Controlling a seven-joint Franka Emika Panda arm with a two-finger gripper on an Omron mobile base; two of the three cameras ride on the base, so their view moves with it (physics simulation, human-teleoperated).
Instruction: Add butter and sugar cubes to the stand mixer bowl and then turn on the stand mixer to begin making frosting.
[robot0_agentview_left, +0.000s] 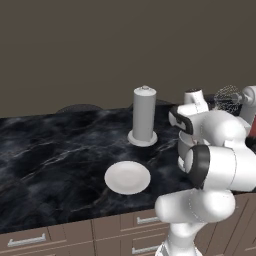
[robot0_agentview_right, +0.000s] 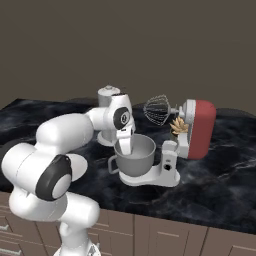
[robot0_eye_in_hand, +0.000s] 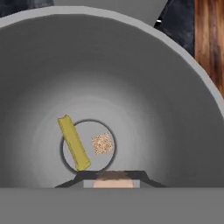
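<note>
Left base view: the arm rises at the lower right and blocks most of the bowl from sight. A white plate (robot0_agentview_left: 127, 177) lies bare on the dark marble counter (robot0_agentview_left: 50, 150), with a tall grey cylinder (robot0_agentview_left: 144, 116) behind it. The mixer's whisk (robot0_agentview_left: 227, 99) shows at the right edge.

Right base view: the hand (robot0_agentview_right: 125, 145) reaches down inside the grey bowl (robot0_agentview_right: 135, 156), which sits on the white base of the mixer (robot0_agentview_right: 192, 131). The red head is tilted back, and the whisk hangs above and to the right of the hand, clear of the bowl.

Hand view: the hand (robot0_eye_in_hand: 114, 177) looks straight down into the bowl. Its fingertips are pinched together on a tan cube (robot0_eye_in_hand: 114, 183), seen between them at the bottom edge. Just ahead of the fingertips, on the bowl's floor, lie the butter (robot0_eye_in_hand: 74, 142) and a second cube (robot0_eye_in_hand: 102, 144), close beside each other.
</note>
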